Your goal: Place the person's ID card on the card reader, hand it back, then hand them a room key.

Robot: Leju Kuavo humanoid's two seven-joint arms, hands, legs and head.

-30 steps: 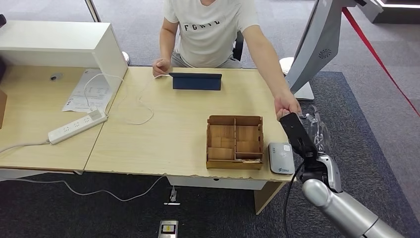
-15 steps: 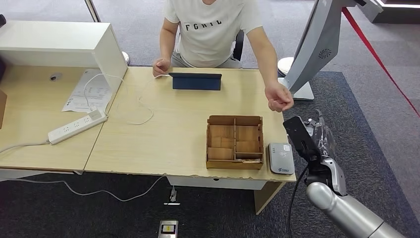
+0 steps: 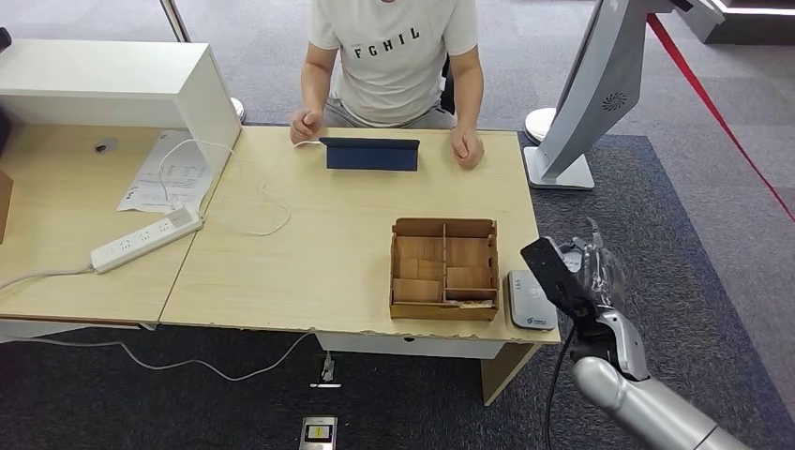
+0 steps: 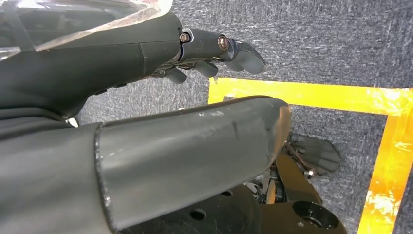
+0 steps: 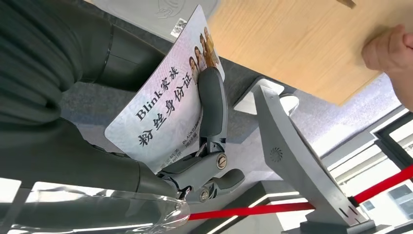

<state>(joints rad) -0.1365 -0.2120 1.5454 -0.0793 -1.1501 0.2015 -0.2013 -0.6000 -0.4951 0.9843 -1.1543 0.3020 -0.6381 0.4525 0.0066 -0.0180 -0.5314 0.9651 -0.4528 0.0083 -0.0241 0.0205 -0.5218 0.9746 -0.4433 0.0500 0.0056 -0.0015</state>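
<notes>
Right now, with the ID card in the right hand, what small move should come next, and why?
Probably carry the right hand a little toward the card reader and lower the ID card onto it. The hand grips the card just beside the table's corner, and the reader lies bare next to the wooden box.

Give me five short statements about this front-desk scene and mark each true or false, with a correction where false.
1. The right hand holds the ID card. True.
2. The card reader lies beside the wooden box, near the desk's front edge. True.
3. The ID card lies flat on the card reader. False: it is in the right hand, off the desk's edge.
4. The person is reaching toward the robot. False: both of their hands rest by the tablet.
5. The left hand holds a room key. False: it holds nothing.
</notes>
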